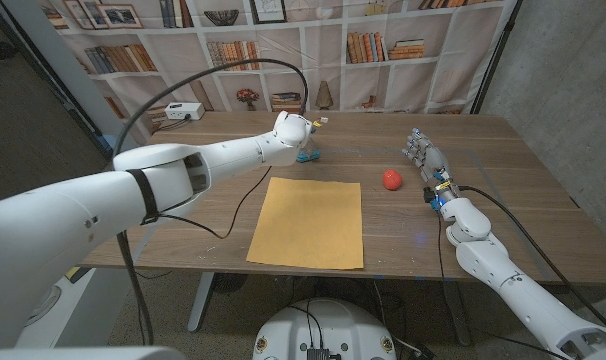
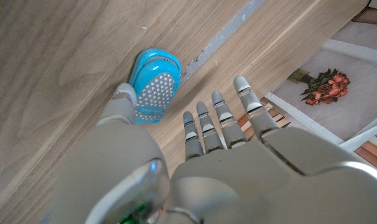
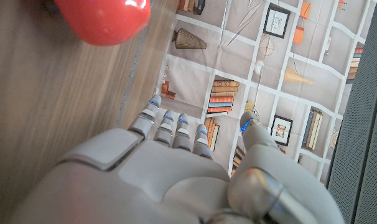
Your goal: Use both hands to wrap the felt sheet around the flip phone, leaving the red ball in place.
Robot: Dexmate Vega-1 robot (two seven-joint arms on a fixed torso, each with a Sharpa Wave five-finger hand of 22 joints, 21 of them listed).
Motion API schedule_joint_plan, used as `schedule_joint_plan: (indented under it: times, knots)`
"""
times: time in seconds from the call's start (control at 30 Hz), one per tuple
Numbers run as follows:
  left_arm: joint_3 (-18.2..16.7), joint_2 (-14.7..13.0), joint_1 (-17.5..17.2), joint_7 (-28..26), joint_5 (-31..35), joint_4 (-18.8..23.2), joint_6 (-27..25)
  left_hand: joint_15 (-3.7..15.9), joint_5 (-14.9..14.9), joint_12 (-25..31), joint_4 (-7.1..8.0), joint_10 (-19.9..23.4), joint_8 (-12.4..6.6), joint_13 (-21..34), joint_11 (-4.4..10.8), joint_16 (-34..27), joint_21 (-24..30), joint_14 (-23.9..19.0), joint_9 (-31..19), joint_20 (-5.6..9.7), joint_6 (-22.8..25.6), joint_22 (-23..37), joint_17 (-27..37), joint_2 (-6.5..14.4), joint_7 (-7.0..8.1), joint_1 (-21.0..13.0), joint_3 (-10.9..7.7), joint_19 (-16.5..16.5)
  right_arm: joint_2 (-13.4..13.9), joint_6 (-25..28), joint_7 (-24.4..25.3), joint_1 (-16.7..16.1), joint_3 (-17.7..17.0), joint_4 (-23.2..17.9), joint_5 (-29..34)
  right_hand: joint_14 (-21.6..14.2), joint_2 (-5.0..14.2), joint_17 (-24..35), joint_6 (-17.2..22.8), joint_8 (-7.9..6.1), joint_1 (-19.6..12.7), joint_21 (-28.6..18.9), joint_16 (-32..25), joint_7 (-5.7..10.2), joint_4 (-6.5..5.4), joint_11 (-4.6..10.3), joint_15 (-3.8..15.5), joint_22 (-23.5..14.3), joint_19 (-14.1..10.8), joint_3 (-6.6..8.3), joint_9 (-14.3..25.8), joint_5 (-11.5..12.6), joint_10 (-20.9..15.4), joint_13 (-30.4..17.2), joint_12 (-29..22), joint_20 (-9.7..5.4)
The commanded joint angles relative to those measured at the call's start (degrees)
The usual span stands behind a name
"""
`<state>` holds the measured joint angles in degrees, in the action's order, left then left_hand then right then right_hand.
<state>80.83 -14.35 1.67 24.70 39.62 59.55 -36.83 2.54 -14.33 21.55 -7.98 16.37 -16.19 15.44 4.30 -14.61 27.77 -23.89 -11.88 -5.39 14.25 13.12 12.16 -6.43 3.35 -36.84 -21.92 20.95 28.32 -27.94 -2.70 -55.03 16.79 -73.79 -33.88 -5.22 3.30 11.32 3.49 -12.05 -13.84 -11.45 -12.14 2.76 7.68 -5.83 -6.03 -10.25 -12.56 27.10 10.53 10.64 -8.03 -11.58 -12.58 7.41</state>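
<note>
The flat rectangular felt sheet (image 1: 306, 222) is mustard yellow. The small round ball (image 1: 391, 179) is glossy red. The oval flip phone (image 2: 152, 86) is bright turquoise, with a grey panel dotted in white. The wooden table (image 1: 503, 170) is brown-grained. Both robot hands, left (image 2: 195, 168) and right (image 1: 423, 155), are pale grey, the right showing blue accents

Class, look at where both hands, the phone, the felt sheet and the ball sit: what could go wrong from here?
1. The left hand reaches at the blue flip phone with open fingers; a poor grip may push it away from the felt sheet.
2. The right hand stands near the red ball; moving toward the sheet may knock it rolling.
</note>
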Motion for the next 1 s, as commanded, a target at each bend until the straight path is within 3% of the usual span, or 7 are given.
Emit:
schedule_joint_plan:
  times: [0.03,0.17,0.23,0.4,0.53,0.83,1.0]
  knots:
    - [-0.1,1.3,-1.8,-3.4,0.1,-2.5,0.6,2.38,0.1,1.0,-0.02,1.7,-0.87,0.4,0.18,-1.0,1.8,-2.5,0.0,0.67,1.5,0.8,0.7,0.6,-0.2,-0.6,0.61,2.7,-0.1,-0.2,-0.3,0.7,0.3,1.2,0.1,-0.7,0.04,0.2,0.7,0.01,0.2,-0.4,-0.5,0.14,-0.06,-0.06,-0.11,-0.2,-0.4,-0.3,0.1,0.2,-0.5,-0.2,-0.5,0.52]
    - [-1.1,1.2,-3.0,-6.5,-0.6,-2.8,1.1,2.62,0.0,1.7,-0.3,3.0,-1.46,0.5,0.67,-1.2,3.1,-3.3,0.0,1.56,3.1,1.2,1.0,1.4,-0.34,-1.7,0.63,4.3,-0.2,-0.2,-0.1,0.6,0.1,1.2,-0.1,-1.1,-0.04,0.2,0.9,0.02,0.5,-0.4,-0.6,0.21,-0.16,-0.1,-0.04,-0.2,-0.5,-0.49,0.1,0.2,-1.0,-0.2,-0.6,0.58]
    - [-1.3,0.9,-3.5,-8.1,-0.5,-2.6,1.2,2.03,0.0,2.1,-0.53,3.5,-1.83,0.6,0.85,-0.5,3.2,-2.6,0.0,1.76,4.3,1.3,0.8,3.1,-0.3,-3.2,-0.16,4.0,0.0,-0.1,0.3,0.4,0.1,1.0,0.2,-1.3,-0.07,0.2,1.0,0.02,0.5,-0.5,-0.7,0.2,-0.18,-0.13,-0.07,-0.2,-0.5,-0.54,0.1,0.2,-1.1,-0.2,-0.6,0.59]
    - [-1.8,1.2,-3.9,-9.3,-1.2,-3.4,1.8,1.26,1.2,1.8,-0.6,2.8,-1.2,0.5,2.39,2.0,1.2,0.6,0.1,-0.17,3.7,0.8,-0.3,5.2,0.62,-5.2,-0.45,-2.4,0.3,0.0,0.8,0.1,0.0,0.5,0.5,-1.4,-0.09,0.2,1.0,0.05,0.7,-0.5,-0.7,0.21,-0.25,-0.18,-0.06,-0.2,-0.6,-0.64,0.1,0.2,-1.2,-0.2,-0.6,0.6]
    - [-2.5,1.7,-4.7,-12.0,-2.0,-4.6,3.0,1.51,1.7,1.1,-0.73,1.8,-0.91,0.3,2.5,2.7,0.9,1.5,0.1,-1.18,3.4,0.5,-0.8,6.0,0.87,-6.1,-0.58,-3.0,0.4,0.2,0.9,-0.1,-0.1,0.2,0.4,-1.7,-0.11,0.3,1.1,0.1,1.0,-0.5,-0.9,0.25,-0.38,-0.43,-0.08,-0.2,-0.6,-0.8,0.1,0.2,-1.6,-0.3,-0.7,0.65]
    - [-2.9,1.7,-7.4,-21.8,-0.8,-4.9,3.9,7.85,3.8,3.6,-2.02,16.5,-6.25,-1.4,4.47,-1.6,8.2,-16.0,0.2,6.16,19.6,-0.8,-1.2,10.6,0.7,-16.3,-2.48,12.4,0.9,0.5,1.4,-0.4,-0.3,-0.6,0.7,-2.1,-0.13,0.3,1.2,0.15,1.2,-0.5,-1.0,0.28,-0.45,-0.7,-0.12,-0.2,-0.7,-0.99,0.1,0.2,-2.2,-0.3,-0.8,0.68]
    - [-3.1,1.7,-8.5,-26.4,0.2,-5.4,3.3,10.08,4.0,5.9,-1.94,25.3,-9.72,-0.6,5.06,-5.1,12.2,-25.2,0.1,8.37,28.8,-0.3,-0.1,13.5,0.19,-20.8,-3.98,17.5,1.2,1.1,1.8,-0.5,-0.3,-1.1,1.0,-2.2,-0.12,0.3,1.3,0.17,1.2,-0.5,-1.0,0.29,-0.44,-0.69,-0.1,-0.2,-0.7,-1.04,0.1,0.2,-2.5,-0.3,-0.9,0.7]
